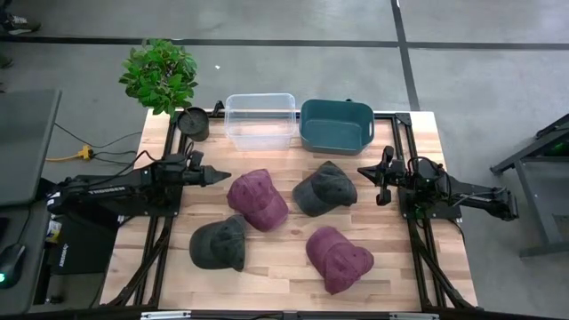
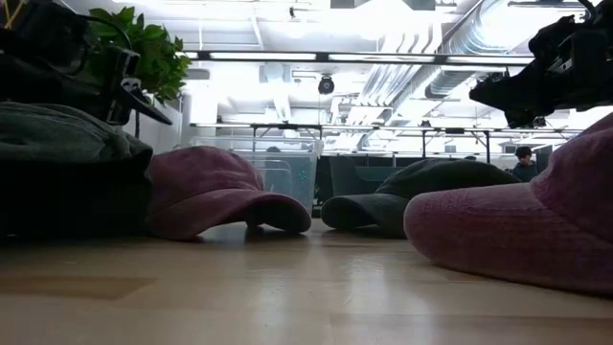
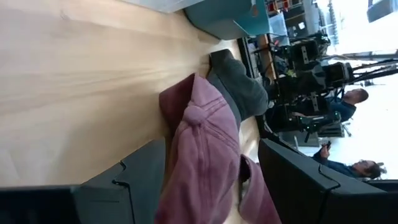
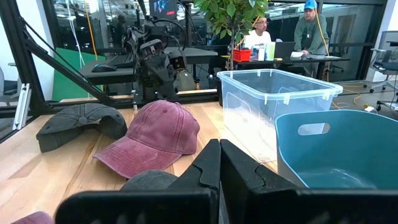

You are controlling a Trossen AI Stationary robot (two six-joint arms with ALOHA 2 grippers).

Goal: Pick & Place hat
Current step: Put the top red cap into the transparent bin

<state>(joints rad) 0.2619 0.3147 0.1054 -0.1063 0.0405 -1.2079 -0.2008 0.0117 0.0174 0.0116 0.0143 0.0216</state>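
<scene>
The maroon hat (image 1: 258, 200) nearest the left gripper (image 1: 216, 176) lies crown-up on the wooden surface (image 1: 284, 258), left of centre, its brim toward the middle; nothing holds it. The left gripper hangs just beside its crown edge, fingers (image 3: 134, 177) part open, and in the left wrist view the hat fills the gap between them, so a grasp looks close. A dark hat (image 1: 324, 188) sits near its right, a second dark hat (image 1: 219, 243) just below it, and another maroon hat (image 1: 339, 258) lies farther toward the front right. At the back stand a clear bin (image 1: 260, 120) and a teal bin (image 1: 336, 126), likely the drop places. The right gripper (image 1: 384, 184) waits at the right side beside the dark hat, its fingers pressed together with nothing between them. The risk I see is the soft cloth: a pinch on the crown may gather only a fold and slip on the lift, or the fingers may push the hat into the neighbouring dark hat and drag both.
</scene>
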